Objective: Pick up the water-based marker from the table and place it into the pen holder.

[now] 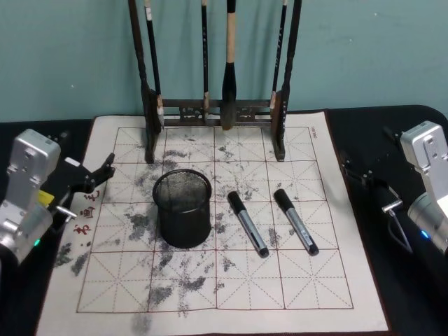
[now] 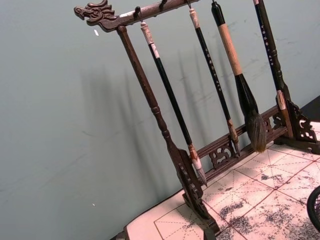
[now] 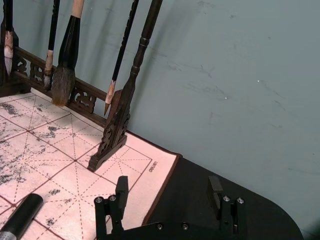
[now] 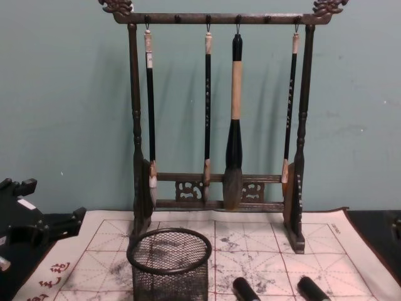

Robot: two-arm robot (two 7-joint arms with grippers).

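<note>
A black tabletop (image 1: 392, 231) against a teal wall carries an ink-stained grid mat (image 1: 210, 294). The pen holder (image 1: 183, 210) stands upright on the mat. To its right lie the first marker (image 1: 248, 224), near it, and the second marker (image 1: 295, 221), farther right. The left end effector (image 1: 94, 178) and right end effector (image 3: 167, 187) sit at the mat's side edges, fingers apart.
</note>
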